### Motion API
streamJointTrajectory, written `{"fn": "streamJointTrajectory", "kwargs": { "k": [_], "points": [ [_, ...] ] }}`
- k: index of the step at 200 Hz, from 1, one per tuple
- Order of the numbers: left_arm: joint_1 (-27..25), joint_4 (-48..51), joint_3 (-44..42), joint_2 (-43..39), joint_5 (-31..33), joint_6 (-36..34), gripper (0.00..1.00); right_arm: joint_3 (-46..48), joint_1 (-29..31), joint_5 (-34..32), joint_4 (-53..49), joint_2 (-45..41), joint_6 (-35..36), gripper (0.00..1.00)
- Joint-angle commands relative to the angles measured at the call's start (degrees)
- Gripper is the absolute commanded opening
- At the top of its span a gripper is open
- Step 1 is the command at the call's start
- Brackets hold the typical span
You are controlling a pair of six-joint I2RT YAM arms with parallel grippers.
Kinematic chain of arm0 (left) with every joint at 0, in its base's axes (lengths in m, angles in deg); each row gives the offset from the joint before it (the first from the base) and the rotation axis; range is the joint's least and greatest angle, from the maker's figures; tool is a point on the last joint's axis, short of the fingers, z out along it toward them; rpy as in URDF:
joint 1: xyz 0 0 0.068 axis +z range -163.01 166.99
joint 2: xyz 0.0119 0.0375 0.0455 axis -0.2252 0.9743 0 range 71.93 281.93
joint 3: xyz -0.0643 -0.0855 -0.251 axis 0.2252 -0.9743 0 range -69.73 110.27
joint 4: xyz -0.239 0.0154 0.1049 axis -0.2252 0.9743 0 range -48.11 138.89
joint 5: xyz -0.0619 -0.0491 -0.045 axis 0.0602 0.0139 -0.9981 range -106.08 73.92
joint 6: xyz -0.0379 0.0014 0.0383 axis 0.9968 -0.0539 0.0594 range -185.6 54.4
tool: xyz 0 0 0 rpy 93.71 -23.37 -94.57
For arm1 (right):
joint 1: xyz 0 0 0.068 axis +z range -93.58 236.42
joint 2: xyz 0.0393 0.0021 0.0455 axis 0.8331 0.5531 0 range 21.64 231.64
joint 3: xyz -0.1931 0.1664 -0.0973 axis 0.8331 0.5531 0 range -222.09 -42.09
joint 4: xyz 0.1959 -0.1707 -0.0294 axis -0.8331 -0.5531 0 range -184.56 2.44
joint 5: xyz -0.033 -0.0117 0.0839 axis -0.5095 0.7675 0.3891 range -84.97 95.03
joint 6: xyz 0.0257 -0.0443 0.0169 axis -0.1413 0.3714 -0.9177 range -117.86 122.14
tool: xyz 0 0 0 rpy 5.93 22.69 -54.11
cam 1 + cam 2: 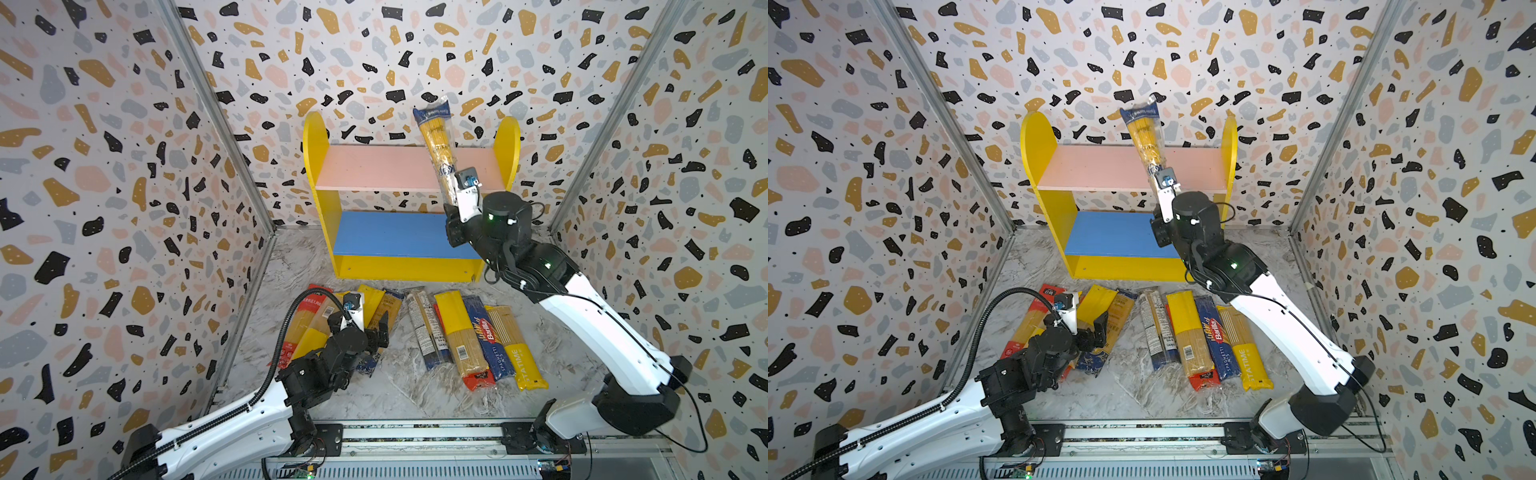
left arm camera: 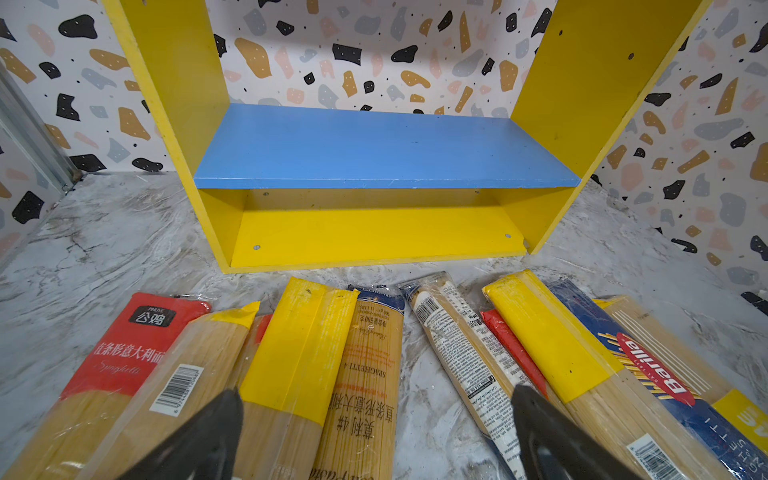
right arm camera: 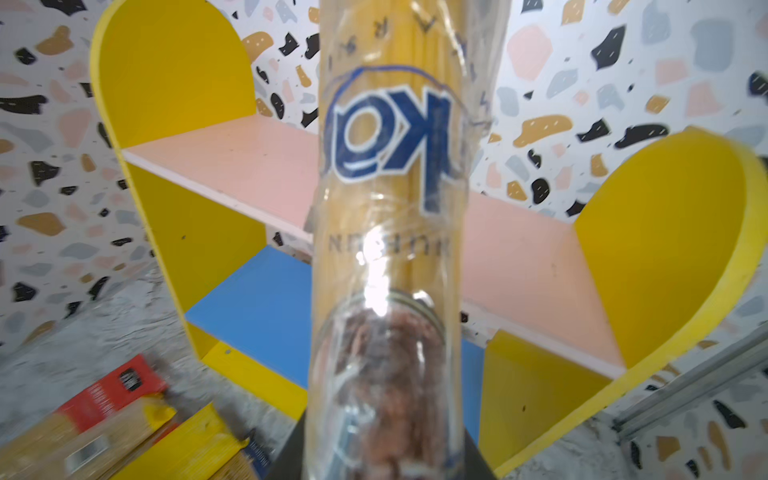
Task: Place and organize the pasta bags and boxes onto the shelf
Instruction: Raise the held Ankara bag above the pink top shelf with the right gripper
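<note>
Now: right gripper (image 1: 451, 208) clamped on lower end of blue-ended pack (image 1: 438, 141); pack near upright, tilted, over front of shelf's (image 1: 316, 141) pink board (image 1: 374, 168). Left gripper (image 2: 376, 411) spread wide, hovering above other packs (image 1: 457, 332) lying on floor (image 1: 374, 395) before shelf.

Walls (image 1: 124, 166): white terrazzo print, black, ochre, pink, grey-blue blobs, small black dots. Bench (image 1: 395, 399): grey-white marble veining. Shelf (image 1: 328, 208): yellow side panels, pink upper board (image 1: 374, 166), blue lower board (image 1: 386, 232), yellow front base (image 1: 399, 268). Raised pack (image 1: 435, 137): clear film, golden noodles, dark-blue top end, blue logo. Barilla pack (image 1: 486, 332): dark blue, red oval logo, white lettering. STATIME pack (image 1: 525, 365): tan noodles, yellow end, pale lettering. Red-ended pack (image 2: 124, 345) nearest the bench's left edge: red, white script, black label patch. Arms (image 1: 602, 328): white shells, black joints.
</note>
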Motion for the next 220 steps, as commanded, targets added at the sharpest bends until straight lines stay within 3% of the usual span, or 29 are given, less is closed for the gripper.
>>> {"fn": "streamJointTrajectory", "kwargs": {
  "k": [1,72,151,220],
  "points": [
    [-0.23,-1.38,2.02,-0.17,-0.45,-0.74,0.99,-8.42,-0.95,-7.96,16.98,1.44,8.79,0.0],
    [-0.27,0.04,1.65,-1.89,0.64,-0.78,0.99,-29.45,-10.81,-4.87,10.78,15.52,7.79,0.0],
    [-0.23,-2.02,3.25,2.62,-0.93,-2.26,1.0,-26.07,-17.88,1.78,1.12,14.02,-1.07,0.0],
    [-0.22,-2.31,4.18,2.55,-1.2,-2.39,0.99,-26.03,-21.31,3.1,-2.29,15.1,-2.87,0.0]
  ]
}}
